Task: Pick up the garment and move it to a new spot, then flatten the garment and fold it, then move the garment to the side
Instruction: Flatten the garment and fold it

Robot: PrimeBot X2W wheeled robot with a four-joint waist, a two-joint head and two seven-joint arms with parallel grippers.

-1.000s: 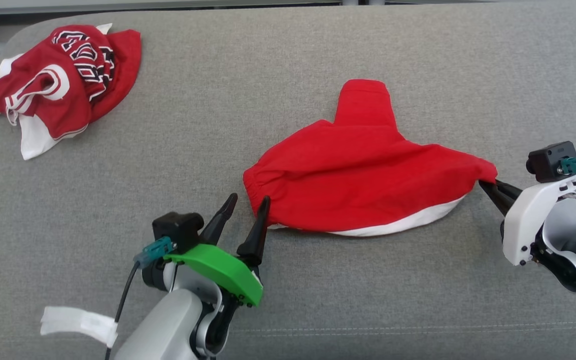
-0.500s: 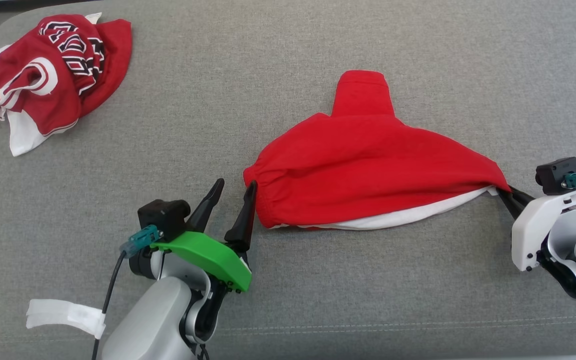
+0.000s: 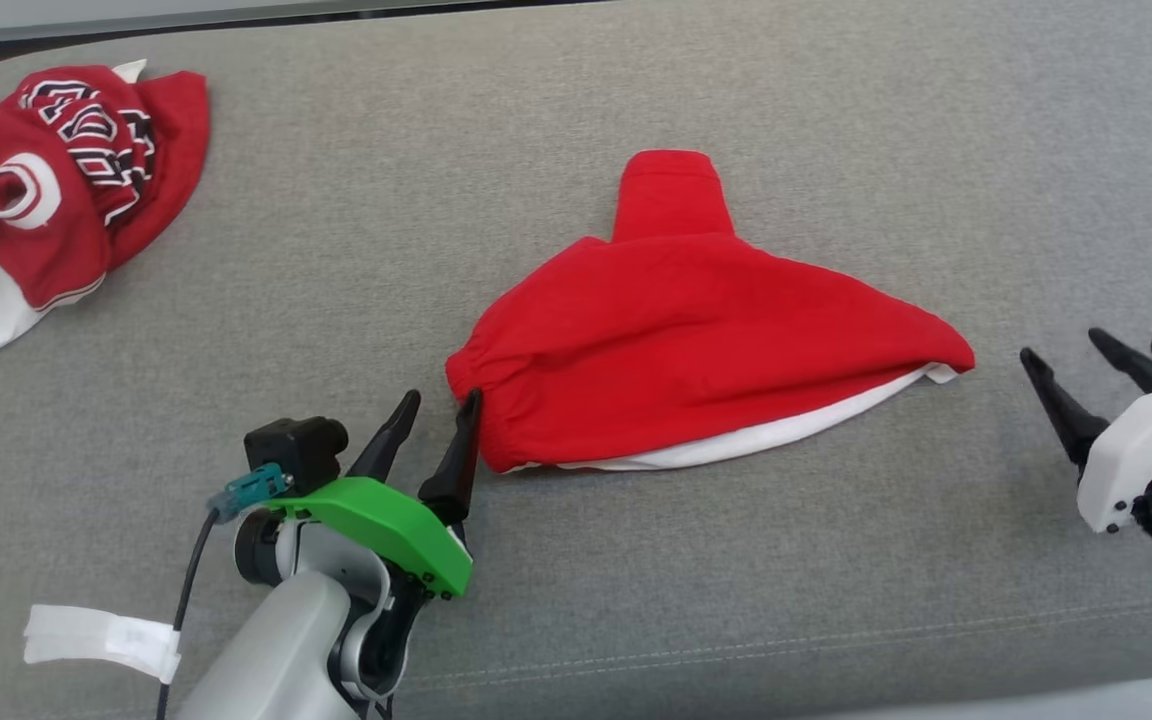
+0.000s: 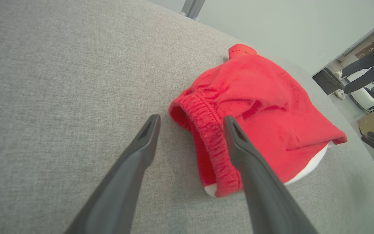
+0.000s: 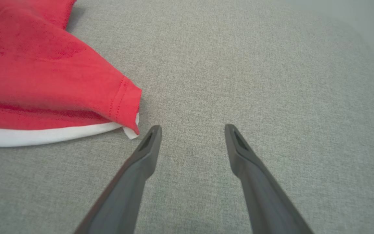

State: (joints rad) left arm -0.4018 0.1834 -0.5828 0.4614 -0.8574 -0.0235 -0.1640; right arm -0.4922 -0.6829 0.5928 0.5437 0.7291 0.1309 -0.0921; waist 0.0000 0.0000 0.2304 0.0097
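The garment [image 3: 56,190] lies crumpled at the upper left of the head view, on the far left corner of the grey padded surface [image 3: 836,130]. Its red body is bunched, with black white-outlined lettering on top and a white panel hanging out at its lower edge. It is well apart from both hands.

At the lower left of that view a white strip [image 3: 101,640] is wrapped round the cable of the left arm. Just right of it the left hand [image 3: 441,396] has its two dark fingers spread apart and nothing between them. Its right finger sits at the gathered left end of a plain red cloth [image 3: 696,340]; whether it touches cannot be told. In the left wrist view the left hand [image 4: 192,117] points at the cloth's elastic band [image 4: 206,136], which runs between the two fingers. A person's dark-clothed legs [image 4: 368,65] show at the upper right.

The plain red cloth lies in the middle of the head view, with one narrow part pointing up the frame and a white layer [image 3: 736,445] showing along its lower edge.

At the right edge the right hand [image 3: 1063,345] is spread wide and empty, near the cloth's right corner but clear of it. In the right wrist view the right hand [image 5: 192,127] rests over bare grey fabric, with the cloth's hemmed corner [image 5: 125,100] just left of its left finger.
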